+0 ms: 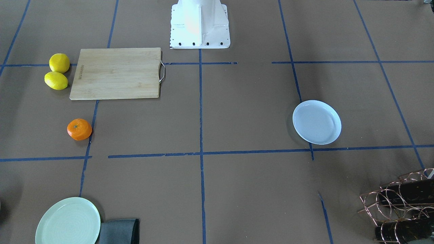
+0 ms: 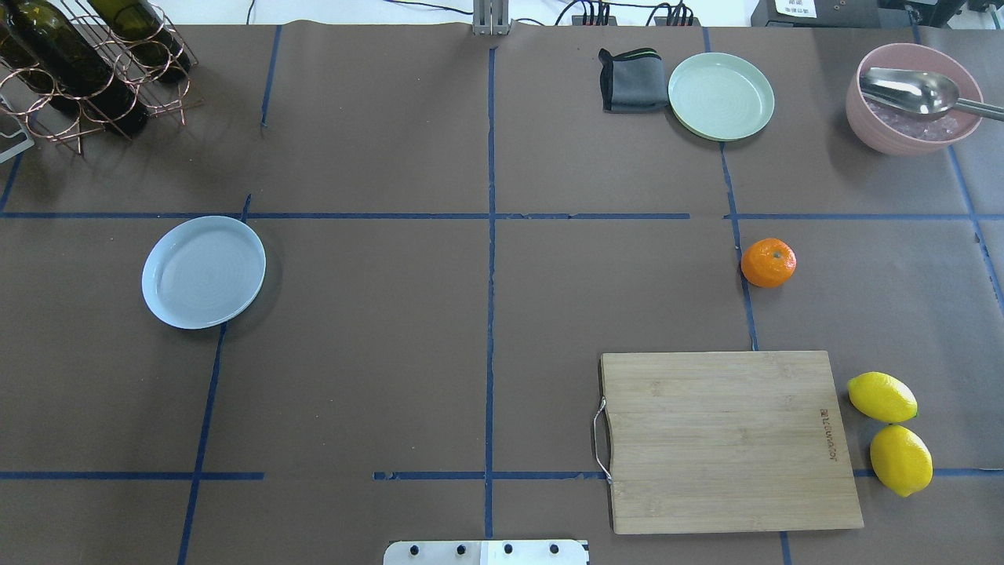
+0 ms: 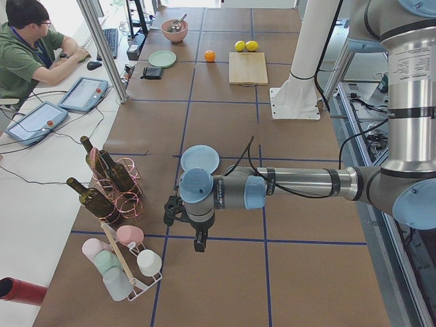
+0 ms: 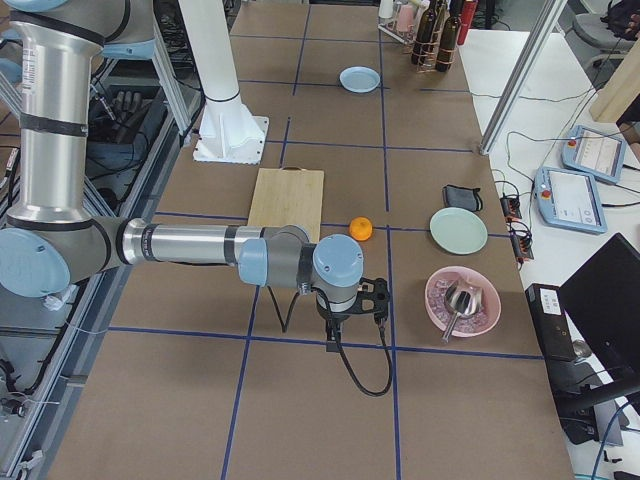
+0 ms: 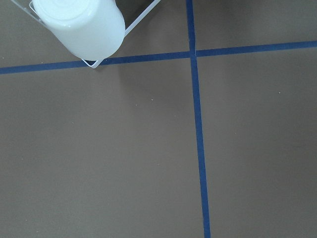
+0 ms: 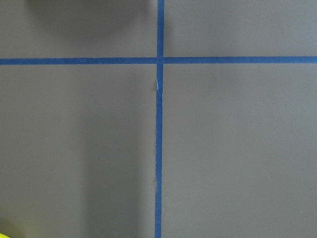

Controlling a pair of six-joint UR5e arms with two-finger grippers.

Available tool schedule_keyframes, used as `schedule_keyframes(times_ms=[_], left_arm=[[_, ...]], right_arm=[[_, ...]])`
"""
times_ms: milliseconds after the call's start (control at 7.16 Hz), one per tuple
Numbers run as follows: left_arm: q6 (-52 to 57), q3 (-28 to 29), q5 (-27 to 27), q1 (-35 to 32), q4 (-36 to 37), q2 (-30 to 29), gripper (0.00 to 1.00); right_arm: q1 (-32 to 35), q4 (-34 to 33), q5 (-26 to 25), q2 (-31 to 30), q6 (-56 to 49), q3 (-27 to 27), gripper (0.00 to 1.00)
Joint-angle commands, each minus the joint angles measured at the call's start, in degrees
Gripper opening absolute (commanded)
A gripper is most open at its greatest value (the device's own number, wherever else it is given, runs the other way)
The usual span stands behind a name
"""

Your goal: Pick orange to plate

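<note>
The orange [image 2: 768, 262] sits on the counter [image 2: 486, 329] just beyond the cutting board [image 2: 729, 439], well apart from the empty plate [image 2: 203, 271], so picking looks not yet begun; the right pincer [image 4: 332, 338], like the left pincer [image 3: 199, 240] too unclear to tell whether apart or together, should next move above the fruit.

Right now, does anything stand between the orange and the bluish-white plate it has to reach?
Nothing visible does. From the orange to the plate the straight line crosses only taped tabletop; the cutting board lies clear of that line.
</note>
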Motion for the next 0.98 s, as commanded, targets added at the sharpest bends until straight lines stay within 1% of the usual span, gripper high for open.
schedule_keyframes(times_ms=[0,140,279,419,559,699,838], left_arm=[[0.4,-0.2,0.0,0.0,-0.2,0.0,1.00],[0.4,-0.3,0.0,0.0,-0.3,-0.1,1.00],[0.3,-0.2,0.0,0.0,-3.0,-0.1,1.00],[0.0,-0.1,-0.5,0.1,-6.1,-0.1,1.00],[-0.4,-0.1,-0.5,0.3,-11.6,-0.1,1.00],[-3.8,-0.2,-0.7,1.7,-14.0,-0.1,1.00],[-10.6,-0.6,-0.7,7.7,-18.6,-0.1,1.00]], right_arm=[[0.0,0.1,-0.2,0.2,0.5,0.5,1.00],[0.0,0.0,0.3,0.3,0.7,0.1,1.00],[0.0,0.1,0.3,0.4,0.6,0.2,1.00],[0.0,0.0,0.4,0.6,0.6,0.3,1.00],[-0.1,0.0,0.4,0.7,0.4,0.1,1.00],[-0.1,0.0,0.5,0.8,0.7,0.3,1.00],[-0.3,0.0,0.7,1.1,0.7,0.3,1.00]])
